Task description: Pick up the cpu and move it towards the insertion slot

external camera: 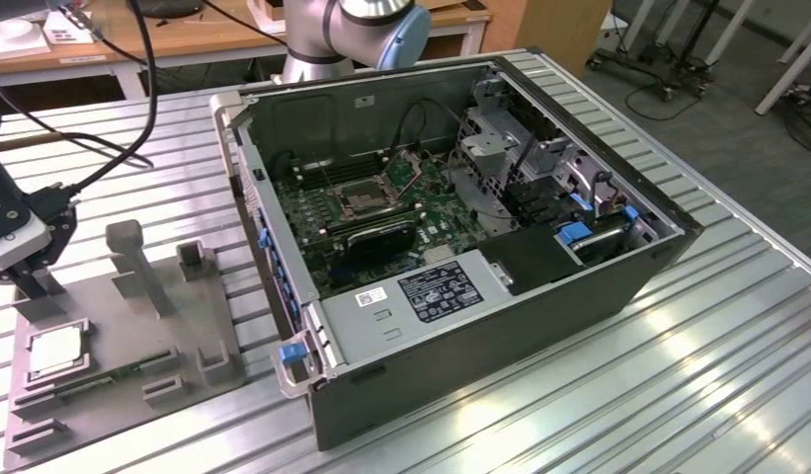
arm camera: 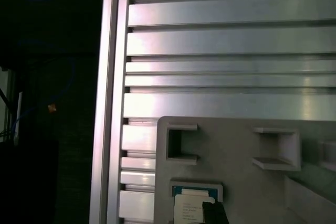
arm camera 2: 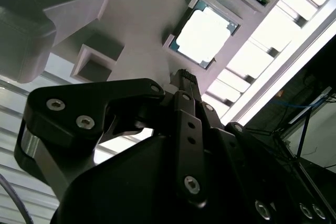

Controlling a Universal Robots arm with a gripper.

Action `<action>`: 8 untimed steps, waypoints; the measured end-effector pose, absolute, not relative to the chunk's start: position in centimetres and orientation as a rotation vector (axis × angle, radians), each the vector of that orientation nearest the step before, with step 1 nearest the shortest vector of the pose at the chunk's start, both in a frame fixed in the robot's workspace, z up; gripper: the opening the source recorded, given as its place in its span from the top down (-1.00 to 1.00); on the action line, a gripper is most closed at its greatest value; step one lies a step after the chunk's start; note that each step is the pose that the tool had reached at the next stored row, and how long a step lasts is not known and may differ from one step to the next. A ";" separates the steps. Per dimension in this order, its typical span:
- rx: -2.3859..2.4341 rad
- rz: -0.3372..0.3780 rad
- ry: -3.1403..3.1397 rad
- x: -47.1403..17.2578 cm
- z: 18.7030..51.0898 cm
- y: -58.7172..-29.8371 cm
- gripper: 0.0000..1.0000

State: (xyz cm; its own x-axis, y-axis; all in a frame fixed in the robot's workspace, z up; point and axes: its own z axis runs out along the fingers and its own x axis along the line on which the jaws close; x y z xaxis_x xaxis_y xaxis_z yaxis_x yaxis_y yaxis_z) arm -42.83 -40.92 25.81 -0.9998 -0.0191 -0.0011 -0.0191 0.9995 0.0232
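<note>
Hovering low over the grey fixture tray point(external camera: 148, 334), my hand point(external camera: 34, 286) has hold of nothing, and it is fully shut. The cpu point(arm camera 2: 203, 31) lies flat in its square nest on that tray, just beside the hand's tip in both wrist views and not yet touched, as far as I can see. It is well apart from the insertion slot point(external camera: 365, 200), which sits in the green board inside the open computer case point(external camera: 603, 286).

I judge the step in hand to be the approach to the pick. To do it well I would centre the hand over the chip, keep it square to the chip's edges, and take it by two opposite sides of the pale rim rather than pinching the raised walls of the nest. A straight lift should keep a corner from catching.

Around it, a tall upright post point(external camera: 131, 265) rises from the tray near the hand, and the green memory stick point(external camera: 116, 378) lies just beside the cpu. Black cables point(external camera: 116, 109) loop across the counter point(external camera: 577, 415) behind — worth watching. The case's near wall stands between tray and slot.
</note>
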 end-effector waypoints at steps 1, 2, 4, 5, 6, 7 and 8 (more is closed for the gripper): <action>-0.030 0.036 3.140 -42.8 25.8 -40.9 0.79; -0.030 0.036 3.140 -42.8 25.8 -40.9 0.79; -0.030 0.036 3.141 -42.8 25.8 -40.9 0.79; -0.030 0.036 3.140 -42.8 25.7 -40.9 0.79; -0.030 0.036 3.140 -42.8 25.7 -40.9 0.79; -0.030 0.036 3.140 -42.8 25.7 -40.9 0.79; -0.030 0.036 3.140 -42.8 25.7 -40.9 0.79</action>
State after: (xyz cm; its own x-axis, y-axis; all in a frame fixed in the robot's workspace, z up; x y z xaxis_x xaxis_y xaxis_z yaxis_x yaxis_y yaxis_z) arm -42.83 -40.93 25.74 -0.9998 -0.0191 -0.0010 -0.0191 0.9996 0.0231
